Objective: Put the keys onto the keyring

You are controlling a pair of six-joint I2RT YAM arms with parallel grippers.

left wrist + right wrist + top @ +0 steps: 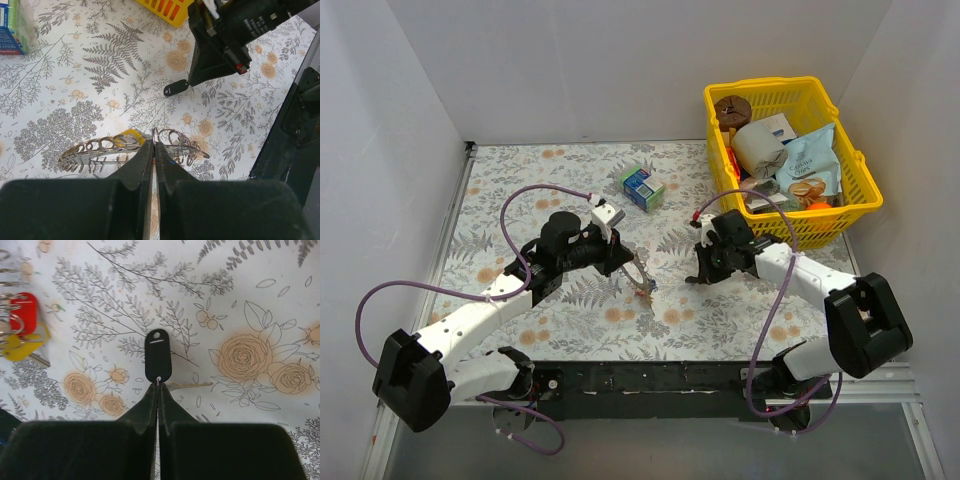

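My left gripper [153, 142] is shut on the keyring [100, 147], a grey metal ring carrying several small loops, and holds it edge-on above the mat [640, 275]. A yellow key [131, 134] hangs on it. In the right wrist view the red key [22, 310] and the yellow key [20, 347] hang at the far left. My right gripper [158, 385] is shut, its fingertips pinching the near end of the dark key [158, 355]. A thin metal blade [190, 386] sticks out to the right. The dark key [176, 88] sits beyond the keyring.
A blue-green carton [642, 187] stands on the floral mat behind the grippers. A yellow basket [860, 205] full of packets and a brown disc [731, 108] stands at the back right. White walls close in the left, back and right.
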